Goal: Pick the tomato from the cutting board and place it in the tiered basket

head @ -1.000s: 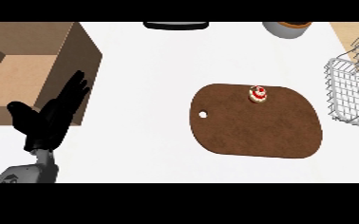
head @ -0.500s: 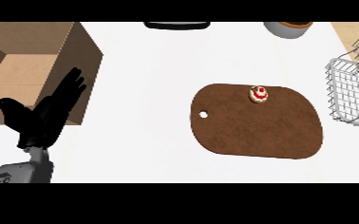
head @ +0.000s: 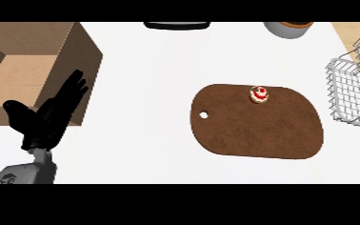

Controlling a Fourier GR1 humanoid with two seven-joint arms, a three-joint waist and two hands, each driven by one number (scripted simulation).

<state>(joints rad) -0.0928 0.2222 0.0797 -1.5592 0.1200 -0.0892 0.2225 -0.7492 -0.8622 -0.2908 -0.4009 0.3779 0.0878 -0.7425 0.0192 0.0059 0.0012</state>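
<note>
A small red and white tomato (head: 259, 94) sits near the far edge of the dark brown cutting board (head: 260, 128), right of centre. The white wire tiered basket (head: 345, 90) stands at the right edge, partly cut off. My left hand (head: 48, 117) shows at the lower left, open with straight fingers pointing up, far from the tomato and holding nothing. My right hand does not show.
A brown cardboard box (head: 38, 66) stands at the far left, just behind my left hand. A grey pot (head: 288, 28) and a black object (head: 178, 25) lie along the far edge. White counter (head: 147, 100) lies between hand and board.
My left hand has drifted slightly right and down. The tomato, board and basket have not moved.
</note>
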